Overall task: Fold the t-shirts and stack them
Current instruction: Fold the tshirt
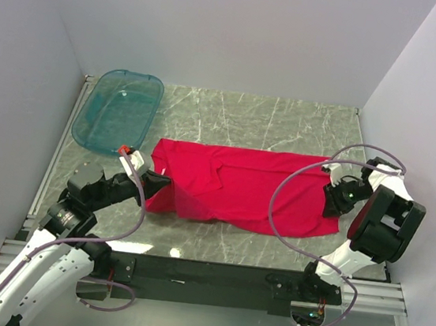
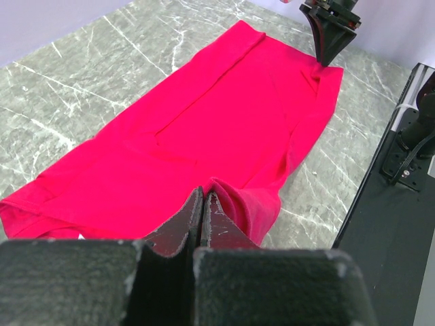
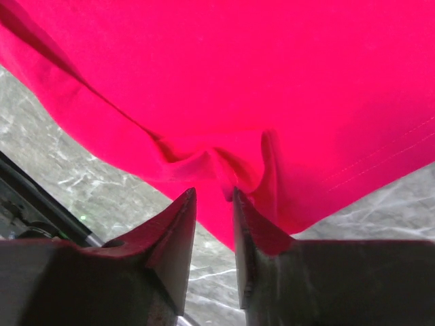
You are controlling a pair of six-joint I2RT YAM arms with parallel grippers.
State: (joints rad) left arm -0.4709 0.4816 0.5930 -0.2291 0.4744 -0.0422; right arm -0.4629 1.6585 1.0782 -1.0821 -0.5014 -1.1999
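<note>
The red t-shirt (image 1: pixel 247 186) lies flat across the middle of the marble table, stretched left to right. My left gripper (image 1: pixel 162 180) sits at its left end. In the left wrist view the gripper (image 2: pixel 204 192) is shut, and a raised fold of the t-shirt (image 2: pixel 234 200) bunches against its tips. My right gripper (image 1: pixel 331 197) is at the shirt's right edge. Its jaws stand apart (image 3: pixel 214 193), with a pucker of the t-shirt (image 3: pixel 224 163) just past the tips and bare table showing between the fingers.
A translucent teal tub (image 1: pixel 119 111) stands at the back left, apart from the shirt. White walls close in the table on three sides. The black base rail (image 1: pixel 212 275) runs along the near edge.
</note>
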